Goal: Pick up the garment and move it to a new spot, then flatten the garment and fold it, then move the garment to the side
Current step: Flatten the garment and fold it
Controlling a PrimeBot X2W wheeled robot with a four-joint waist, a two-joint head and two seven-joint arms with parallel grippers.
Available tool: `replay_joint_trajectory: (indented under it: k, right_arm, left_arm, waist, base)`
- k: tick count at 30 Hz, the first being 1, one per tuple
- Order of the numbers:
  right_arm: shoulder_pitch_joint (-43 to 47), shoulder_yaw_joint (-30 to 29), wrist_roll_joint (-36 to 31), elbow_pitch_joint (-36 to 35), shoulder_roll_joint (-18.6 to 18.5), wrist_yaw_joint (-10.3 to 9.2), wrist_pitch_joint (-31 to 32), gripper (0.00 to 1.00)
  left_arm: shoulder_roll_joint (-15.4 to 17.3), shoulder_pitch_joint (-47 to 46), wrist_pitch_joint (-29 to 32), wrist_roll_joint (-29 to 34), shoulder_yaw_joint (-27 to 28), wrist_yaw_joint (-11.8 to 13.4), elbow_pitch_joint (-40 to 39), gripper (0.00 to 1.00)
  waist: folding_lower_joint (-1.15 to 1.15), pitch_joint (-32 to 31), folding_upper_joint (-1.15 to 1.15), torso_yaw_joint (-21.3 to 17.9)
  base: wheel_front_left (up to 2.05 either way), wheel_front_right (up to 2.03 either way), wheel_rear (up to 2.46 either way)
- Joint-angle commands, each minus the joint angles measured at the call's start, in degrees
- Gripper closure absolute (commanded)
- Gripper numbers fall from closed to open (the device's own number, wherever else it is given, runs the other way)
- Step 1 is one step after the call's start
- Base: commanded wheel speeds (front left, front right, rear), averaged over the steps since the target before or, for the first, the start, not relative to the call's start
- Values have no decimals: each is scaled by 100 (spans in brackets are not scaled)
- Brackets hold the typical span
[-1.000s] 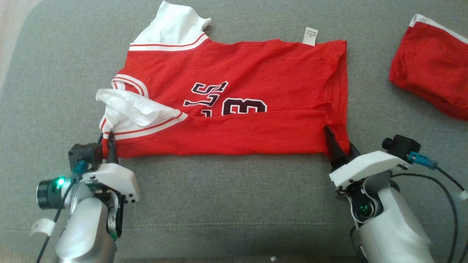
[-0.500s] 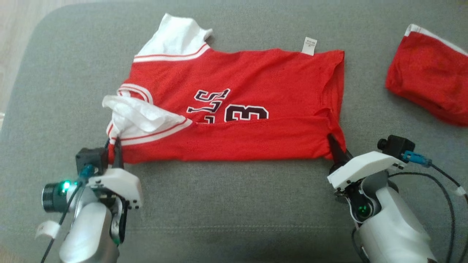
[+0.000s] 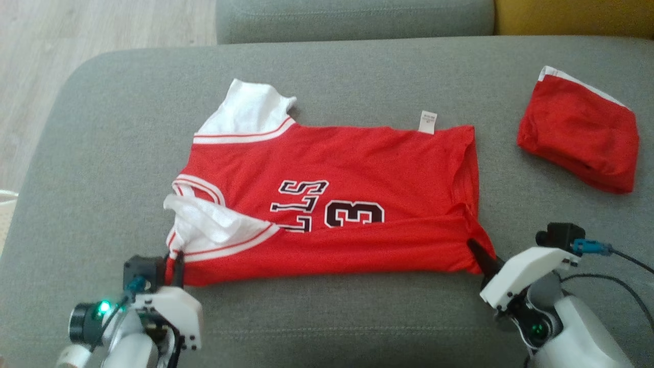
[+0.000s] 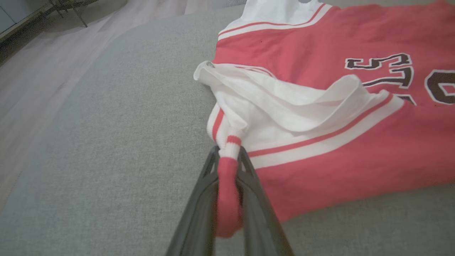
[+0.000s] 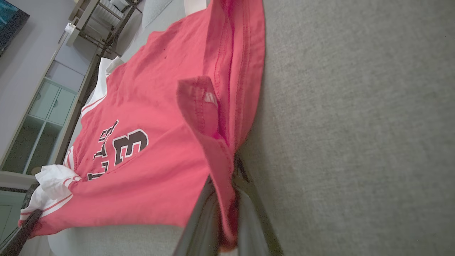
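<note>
Nearest the robot, the left gripper (image 4: 228, 153) is clamped on the striped red-and-white trim at the jersey's (image 3: 357, 163) near-left corner. The right gripper (image 5: 225, 174) is pinched tight on the red hem at the near-right corner. The jersey itself lies spread across the middle of the grey sofa seat (image 3: 327, 317), with its near long edge folded over up to the number 3 and one white sleeve bunched on top. Further back on the right sits a folded pair of red shorts (image 3: 580, 138), well apart from the jersey. Beyond that are the sofa back (image 3: 352, 18) and the wood floor (image 3: 102, 30).
</note>
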Motion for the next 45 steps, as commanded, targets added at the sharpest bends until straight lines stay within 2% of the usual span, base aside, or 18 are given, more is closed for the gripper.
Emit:
replay_joint_trajectory:
  k: [1, 9, 10, 11, 12, 13, 14, 21, 27, 35, 45]
  right_arm:
    - [8, 93, 41, -232, -93, 37, 55, 100]
    - [300, -12, 30, -533, -102, 37, 311, 100]
    - [321, -35, 24, -560, -91, 37, 329, 100]
    - [339, -68, 14, -591, -84, 37, 325, 95]
    - [358, -113, -12, -620, -81, 37, 285, 24]
    - [375, -165, -34, -636, -75, 37, 254, 0]
    - [384, -220, -57, -656, -69, 37, 220, 0]
    - [429, -591, -327, -1029, -65, 37, -264, 0]
    - [501, -799, -955, -1719, -108, 37, -1154, 0]
    - [739, -861, -2020, -2763, 103, 37, -2236, 0]
    - [1024, -776, -2563, -3230, 296, 37, -2520, 0]
  left_arm:
    - [183, -116, 10, -55, 178, -15, -214, 100]
    - [163, 174, 270, -95, 42, -10, -410, 100]
    - [166, 187, 289, -101, 36, -6, -429, 96]
    - [168, 198, 306, -112, 33, -4, -448, 74]
    - [167, 210, 324, -126, 31, 0, -466, 45]
    - [162, 223, 330, -142, 39, 18, -488, 4]
    - [163, 235, 332, -150, 45, 41, -514, 0]
    - [151, 264, 104, -351, 332, 307, -884, 0]
    - [-50, 237, -425, -769, 722, 405, -1502, 0]
    - [-370, 290, -751, -967, 958, 272, -2386, 0]
    - [-654, 448, -760, -744, 1189, 155, -2825, 0]
  waist:
    - [0, -51, 0, -22]
    - [0, -94, 0, -73]
    - [0, -96, 0, -76]
    - [0, -97, 0, -79]
    - [0, -101, 0, -81]
    - [0, -104, 0, -83]
    - [0, -108, 0, -86]
    - [0, -133, 0, -94]
    - [0, -132, 0, -112]
    - [0, -99, 0, -222]
    - [0, -35, 0, -317]
  base:
    - [0, 0, 0]
    - [0, 0, 0]
    - [0, 0, 0]
    - [0, 0, 0]
    - [0, 0, 0]
    - [0, 0, 0]
    - [0, 0, 0]
    - [0, 0, 0]
    - [0, 0, 0]
    - [0, 0, 0]
    - [0, 0, 0]
